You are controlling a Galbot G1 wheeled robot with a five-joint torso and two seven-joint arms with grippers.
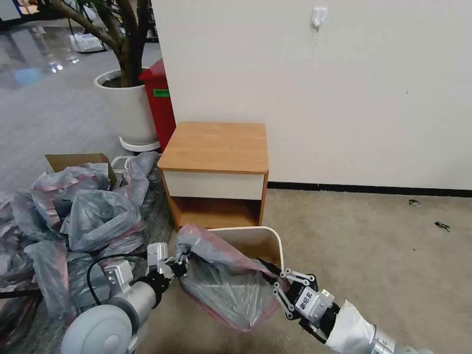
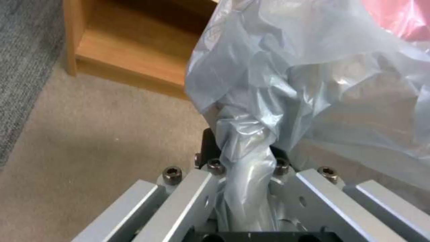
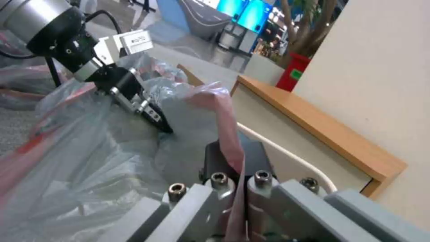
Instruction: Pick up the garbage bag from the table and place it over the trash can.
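Garbage bag (image 1: 226, 280) between both pinching claws, hiding most of trash can (image 1: 255, 241).

Both arms stretched low and forward, left gripper (image 1: 181, 259) pinched tight on a twisted fold of the garbage bag (image 1: 226, 285), right gripper (image 1: 275, 281) clamped on its pink rim band.

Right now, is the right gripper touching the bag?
Touching. In the right wrist view the right gripper is shut on the bag's pink rim band, which runs between its fingers.
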